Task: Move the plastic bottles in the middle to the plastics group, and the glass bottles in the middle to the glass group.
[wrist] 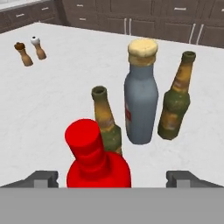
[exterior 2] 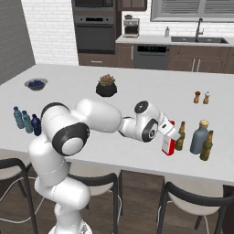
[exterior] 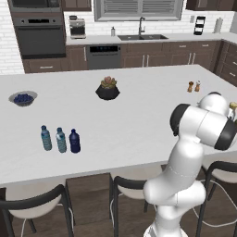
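White worktop (exterior: pixel 139 129): island surface, broad and pale. Potted succulent (exterior: pixel 108 88): dark faceted pot, standing near the middle. Bowl (exterior: pixel 22 98): grey, holding dark blue fruit, near the far left edge. Salt and pepper shakers (exterior: pixel 194 86): small pair side by side, one brown-topped, one white-topped, toward the right. Stools (exterior: pixel 32 208): dark-framed with pale seats, along the near edge. Background: wall oven (exterior: pixel 39 34), dishwasher (exterior: pixel 103 56), sink with faucet (exterior: pixel 141 32), coffee machine (exterior: pixel 77 28).
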